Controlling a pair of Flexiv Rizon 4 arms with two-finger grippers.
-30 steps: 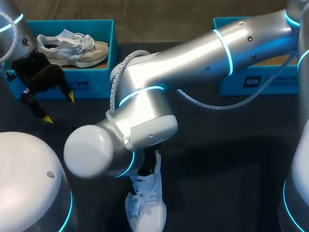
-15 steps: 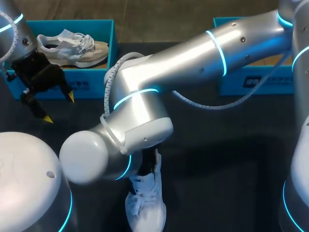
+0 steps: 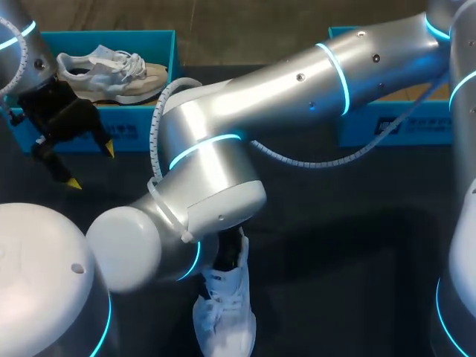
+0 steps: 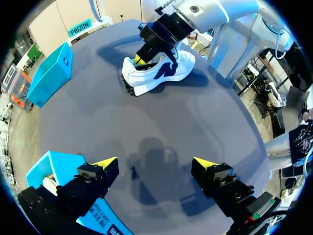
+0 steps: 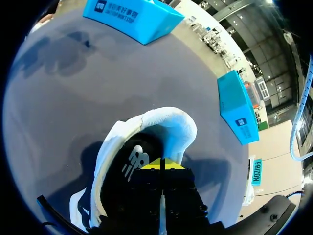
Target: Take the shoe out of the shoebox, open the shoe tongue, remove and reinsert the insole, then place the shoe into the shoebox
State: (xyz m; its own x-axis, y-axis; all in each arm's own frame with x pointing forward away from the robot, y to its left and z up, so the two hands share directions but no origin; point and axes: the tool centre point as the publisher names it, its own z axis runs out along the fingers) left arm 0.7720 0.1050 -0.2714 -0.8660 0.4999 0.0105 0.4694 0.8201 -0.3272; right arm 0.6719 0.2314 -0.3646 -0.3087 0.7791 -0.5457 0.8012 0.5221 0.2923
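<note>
You're seemingly working the insole step: shoe (image 3: 223, 312) lying out on the surface (image 3: 335, 245), right jaws together inside its opening, left jaws apart, reboxing not yet done.

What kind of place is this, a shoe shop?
Probably a robot test bench, not a shop: the right arm works at a white sneaker on a dark table, near blue shoeboxes.

Dark grey table (image 3: 335, 223). At its far left, a blue box (image 3: 145, 130) holds a beige sneaker (image 3: 111, 74).
</note>
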